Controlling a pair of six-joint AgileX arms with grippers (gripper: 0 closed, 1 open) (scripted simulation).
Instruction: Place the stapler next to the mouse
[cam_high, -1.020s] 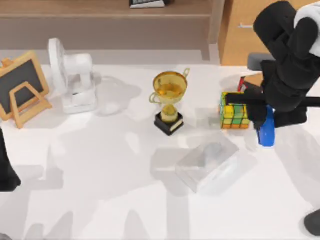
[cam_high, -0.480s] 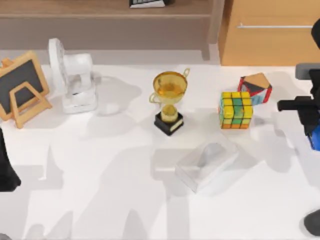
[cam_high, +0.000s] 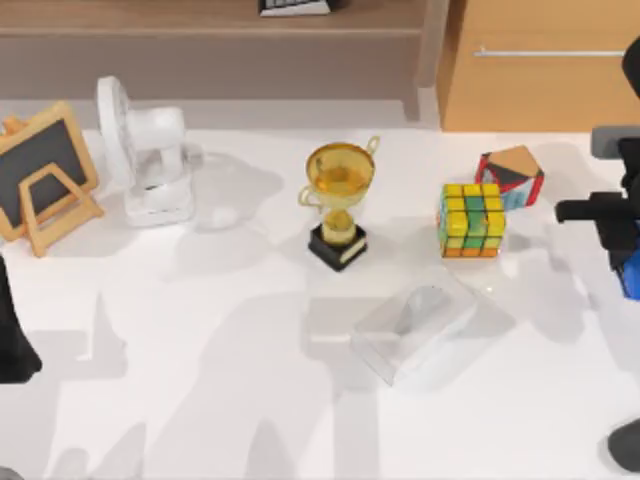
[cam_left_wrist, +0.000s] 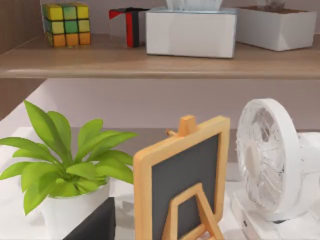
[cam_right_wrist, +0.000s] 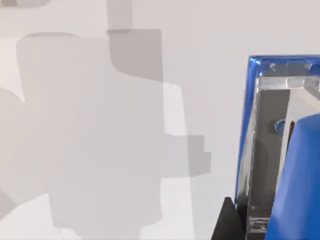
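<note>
Bright-blue stapler (cam_high: 631, 276) held up at the bench's (cam_high: 200, 340) right edge by the right arm.
The right gripper (cam_high: 622, 250) sits at the far right, well apart from the Rubik's cube (cam_high: 470, 220), its jaws pinching the stapler; the right wrist view shows the blue-and-metal body (cam_right_wrist: 272, 145) close up over the white top. The clear box (cam_high: 418, 325) lies near the middle, below the gold trophy (cam_high: 340, 200). The left arm (cam_high: 12, 330) is parked at the left edge; whether its jaws are spread I cannot tell.
</note>
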